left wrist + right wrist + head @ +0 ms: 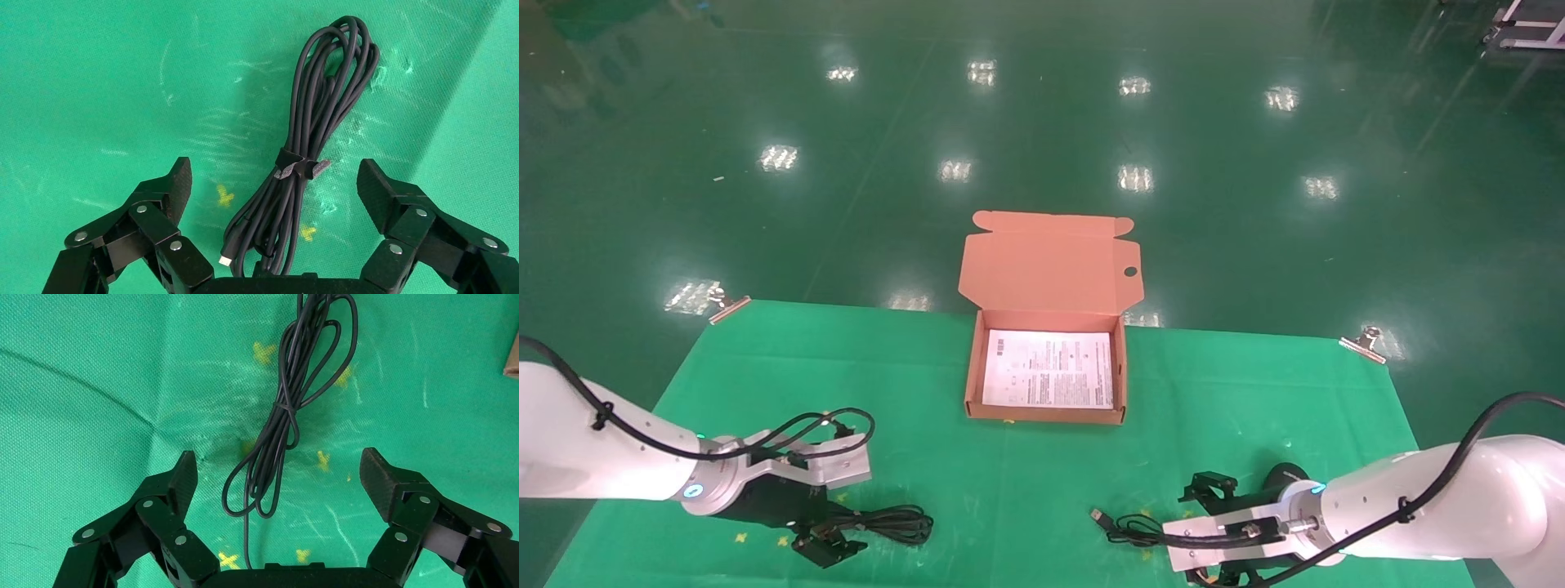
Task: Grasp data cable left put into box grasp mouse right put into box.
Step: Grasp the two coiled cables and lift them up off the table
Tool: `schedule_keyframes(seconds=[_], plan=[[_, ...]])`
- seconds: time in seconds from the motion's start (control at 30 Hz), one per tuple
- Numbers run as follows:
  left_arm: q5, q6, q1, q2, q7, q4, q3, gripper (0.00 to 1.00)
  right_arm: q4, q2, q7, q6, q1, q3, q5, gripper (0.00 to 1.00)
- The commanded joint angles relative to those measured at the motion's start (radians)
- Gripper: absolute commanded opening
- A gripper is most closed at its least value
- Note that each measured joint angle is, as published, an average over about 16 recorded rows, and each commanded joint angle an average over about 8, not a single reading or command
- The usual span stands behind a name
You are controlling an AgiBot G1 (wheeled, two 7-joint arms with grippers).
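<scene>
**Both claws poised, box waiting open**

Spread wide over the data cable point(306, 141) at near left: left gripper point(825, 545), ready to straddle. Likewise splayed above the mouse point(1285, 476) cord, near right: right gripper point(278, 474). Lid-up between, farther back: box point(1046, 412).

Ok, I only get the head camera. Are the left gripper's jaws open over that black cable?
Observer: Yes. In the left wrist view, the left gripper has its jaws spread wide, and the data cable lies on the green cloth between them.
Operator: Is the cable tied up?
Observer: A small dark strap wraps the bundle's middle.
Operator: Is the right one over the mouse?
Observer: The right gripper has its jaws open too, but only the mouse cord shows between them, coiled and pinched by a thin tie.
</scene>
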Motion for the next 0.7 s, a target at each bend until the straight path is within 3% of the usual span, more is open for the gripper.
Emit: schedule_keyframes(seconds=[0.03,0.7], plan=[[-0.002,-0.003,-0.001,0.0,0.006,0.01,-0.001,0.0,-0.009,-0.003,-0.003,0.006,0.0,0.0,0.0,0.0],[0.0,0.005,0.002,-0.002,-0.008,-0.014,0.0,0.0,0.011,0.005,0.003,-0.007,0.001,0.001,0.002,0.0]])
